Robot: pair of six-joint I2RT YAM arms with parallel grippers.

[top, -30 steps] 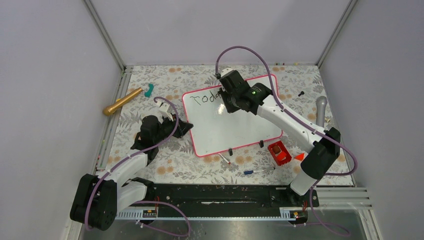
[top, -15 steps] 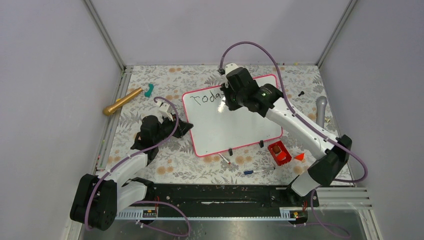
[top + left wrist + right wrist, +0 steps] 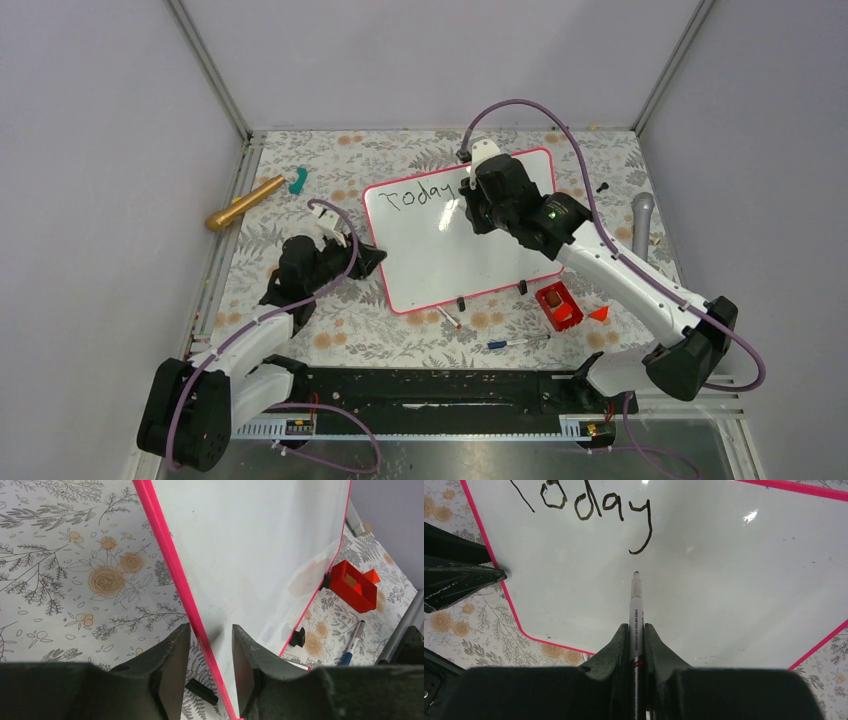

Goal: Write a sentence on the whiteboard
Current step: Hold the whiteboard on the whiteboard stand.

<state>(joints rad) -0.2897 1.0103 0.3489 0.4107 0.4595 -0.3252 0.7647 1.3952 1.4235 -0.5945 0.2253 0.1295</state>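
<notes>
Left arm is sitting low, reaching toward 1 o'clock from its base, left gripper (image 3: 210, 672) straddling the whiteboard (image 3: 260, 545) edge with both fingers. Right arm is stretching long toward 11 o'clock, right gripper (image 3: 636, 630) pinching a marker (image 3: 636, 615), tip pointing at 12.

floral table (image 3: 350, 330), whiteboard (image 3: 450, 250), red box (image 3: 558, 305)
</notes>
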